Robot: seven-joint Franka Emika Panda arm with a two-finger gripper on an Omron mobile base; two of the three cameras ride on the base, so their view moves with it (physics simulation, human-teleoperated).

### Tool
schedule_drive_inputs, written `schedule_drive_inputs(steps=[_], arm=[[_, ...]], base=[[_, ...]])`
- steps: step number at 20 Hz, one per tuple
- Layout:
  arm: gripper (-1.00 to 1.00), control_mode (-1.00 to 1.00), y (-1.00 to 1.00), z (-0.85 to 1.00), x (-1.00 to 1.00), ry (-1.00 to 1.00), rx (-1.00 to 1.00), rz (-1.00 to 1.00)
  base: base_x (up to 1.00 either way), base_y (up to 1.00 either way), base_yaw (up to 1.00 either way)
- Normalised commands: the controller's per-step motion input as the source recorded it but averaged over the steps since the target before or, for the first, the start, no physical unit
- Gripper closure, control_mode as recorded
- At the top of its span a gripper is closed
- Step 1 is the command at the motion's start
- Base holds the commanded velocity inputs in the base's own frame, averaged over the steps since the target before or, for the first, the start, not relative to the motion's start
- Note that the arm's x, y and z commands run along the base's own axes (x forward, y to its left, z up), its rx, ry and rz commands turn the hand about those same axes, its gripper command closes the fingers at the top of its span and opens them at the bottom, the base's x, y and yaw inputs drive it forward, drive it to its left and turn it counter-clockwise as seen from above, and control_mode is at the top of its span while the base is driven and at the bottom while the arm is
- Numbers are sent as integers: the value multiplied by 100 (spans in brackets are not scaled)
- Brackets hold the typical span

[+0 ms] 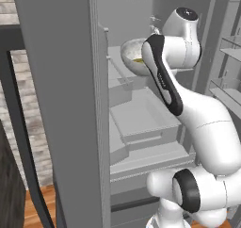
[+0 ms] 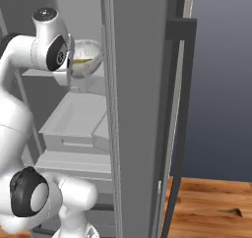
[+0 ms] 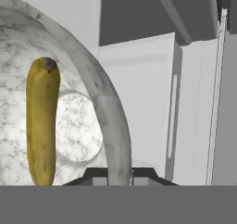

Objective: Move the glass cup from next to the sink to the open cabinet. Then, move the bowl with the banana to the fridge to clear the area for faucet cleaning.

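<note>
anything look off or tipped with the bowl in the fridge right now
Nothing is spilled or damaged. The bowl is held by its rim in the tool, raised inside the open fridge rather than resting on a shelf. In the left base view it looks tilted, yet the banana lies inside it.

You are looking at a round bowl [image 3: 69,126] of white marble with grey veining, and it is sitting high up inside the open fridge [image 1: 141,128], over the grey shelves and drawers. In the left base view the bowl [image 1: 132,57] is showing its pale outer wall and a sliver of yellow at the rim. In the right base view the bowl [image 2: 86,57] is lying just left of the fridge's open door. A yellow banana [image 3: 42,121] with brown speckles and a dark tip is lying inside the bowl, stretching along its inner wall.
</note>
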Motion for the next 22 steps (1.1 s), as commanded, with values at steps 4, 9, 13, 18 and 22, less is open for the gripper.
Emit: schedule_drive_inputs(steps=[4,9,13,18,22], arm=[[100,-100,0,27,66,-4,-1,0],[100,-100,0,3,67,-2,0,0],[100,-100,0,-4,76,0,0,0],[100,-100,0,-32,72,0,0,0],[100,-100,0,-42,62,0,0,0]], base=[[0,0,0],[0,0,0],[0,0,0],[0,0,0],[0,0,0]])
